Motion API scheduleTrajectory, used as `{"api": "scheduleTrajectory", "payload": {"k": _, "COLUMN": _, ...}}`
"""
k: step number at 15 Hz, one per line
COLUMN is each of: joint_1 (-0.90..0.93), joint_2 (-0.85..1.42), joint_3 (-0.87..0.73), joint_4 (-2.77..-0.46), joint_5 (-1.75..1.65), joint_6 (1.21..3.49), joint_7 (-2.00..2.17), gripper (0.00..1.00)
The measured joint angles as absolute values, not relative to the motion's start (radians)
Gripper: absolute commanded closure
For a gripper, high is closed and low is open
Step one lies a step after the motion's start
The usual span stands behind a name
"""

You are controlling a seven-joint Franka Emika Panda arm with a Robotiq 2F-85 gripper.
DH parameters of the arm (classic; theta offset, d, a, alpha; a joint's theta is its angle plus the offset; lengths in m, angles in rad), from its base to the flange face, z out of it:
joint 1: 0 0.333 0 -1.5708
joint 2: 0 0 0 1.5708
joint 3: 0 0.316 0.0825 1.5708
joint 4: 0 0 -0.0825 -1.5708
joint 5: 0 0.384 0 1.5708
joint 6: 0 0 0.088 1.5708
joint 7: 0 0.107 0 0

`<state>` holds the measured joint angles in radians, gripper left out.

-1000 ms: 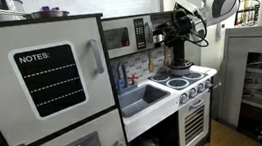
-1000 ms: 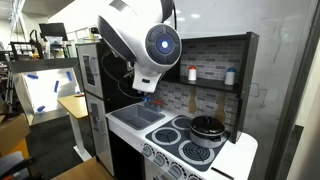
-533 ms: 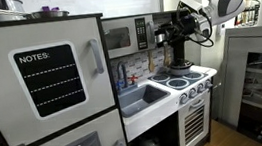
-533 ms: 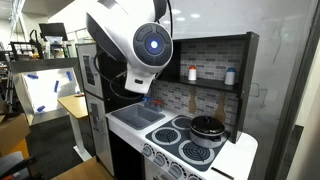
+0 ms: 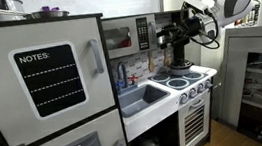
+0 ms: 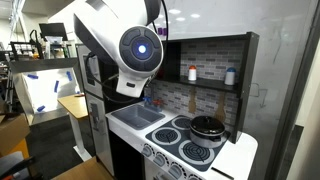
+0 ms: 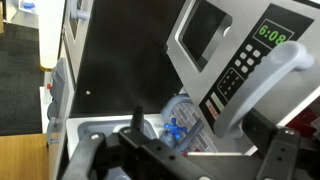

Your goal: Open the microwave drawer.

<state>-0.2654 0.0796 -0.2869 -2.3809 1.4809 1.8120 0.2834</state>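
Toy kitchen (image 5: 96, 118), lab room: microwave (image 5: 125, 36) above the sink (image 5: 142, 99), door apparently shut, handle (image 7: 270, 80) beside keypad (image 7: 240, 75); gripper (image 7: 185, 160) spread wide, empty, near handle; risk: a misaligned approach sends the fingers skidding off the handle or onto the keypad.

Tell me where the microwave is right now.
In an exterior view the microwave sits above the sink, right of the fridge, with the gripper beside it.
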Motion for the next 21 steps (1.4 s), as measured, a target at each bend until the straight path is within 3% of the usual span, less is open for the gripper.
{"api": "scheduleTrajectory", "payload": {"k": 13, "joint_1": -0.293, "joint_2": 0.077, "joint_3": -0.341, "joint_4": -2.398, "joint_5": 1.529, "joint_6": 1.922, "joint_7": 0.264, "gripper": 0.0}}
{"api": "scheduleTrajectory", "payload": {"k": 21, "joint_1": -0.295, "joint_2": 0.077, "joint_3": -0.335, "joint_4": -2.325, "joint_5": 1.621, "joint_6": 1.75, "joint_7": 0.248, "gripper": 0.0}}
